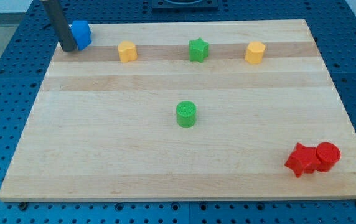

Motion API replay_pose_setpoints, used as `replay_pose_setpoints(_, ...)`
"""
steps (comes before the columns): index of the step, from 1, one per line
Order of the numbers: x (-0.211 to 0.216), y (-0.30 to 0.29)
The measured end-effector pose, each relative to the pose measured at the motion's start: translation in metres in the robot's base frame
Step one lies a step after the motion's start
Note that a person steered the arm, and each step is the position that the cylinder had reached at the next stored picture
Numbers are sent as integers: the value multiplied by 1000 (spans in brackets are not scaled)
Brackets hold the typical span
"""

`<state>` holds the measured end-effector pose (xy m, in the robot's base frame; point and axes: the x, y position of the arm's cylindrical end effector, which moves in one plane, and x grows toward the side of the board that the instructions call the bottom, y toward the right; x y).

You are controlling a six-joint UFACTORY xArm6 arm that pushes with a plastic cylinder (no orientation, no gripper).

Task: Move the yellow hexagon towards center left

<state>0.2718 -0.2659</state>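
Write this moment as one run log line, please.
my tip: touching blue block | yellow hexagon: top right, untouched | phase: approach pending

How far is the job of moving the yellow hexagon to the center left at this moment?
Nothing looks done: the yellow hexagon sits near the view's top right. In hand: my tip is at the top left, beside the blue block. Left: the whole push leftward.

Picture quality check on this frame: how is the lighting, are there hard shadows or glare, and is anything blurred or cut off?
Camera view: lighting is even and soft, with only faint shadows under the blocks, such as the green cylinder; no glare on the wooden board; the board looks trapezoidal from perspective; edges are slightly soft throughout; the rod runs out at the view's top, my tip just left of the blue block.
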Motion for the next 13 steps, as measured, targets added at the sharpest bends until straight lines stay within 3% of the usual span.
replay_pose_setpoints(5, 31, -3)
replay_pose_setpoints(6, 78, 5)
replay_pose_setpoints(7, 108, 46)
replay_pose_setpoints(8, 109, 119)
replay_pose_setpoints(11, 103, 418)
replay_pose_setpoints(12, 67, 491)
replay_pose_setpoints(13, 19, 505)
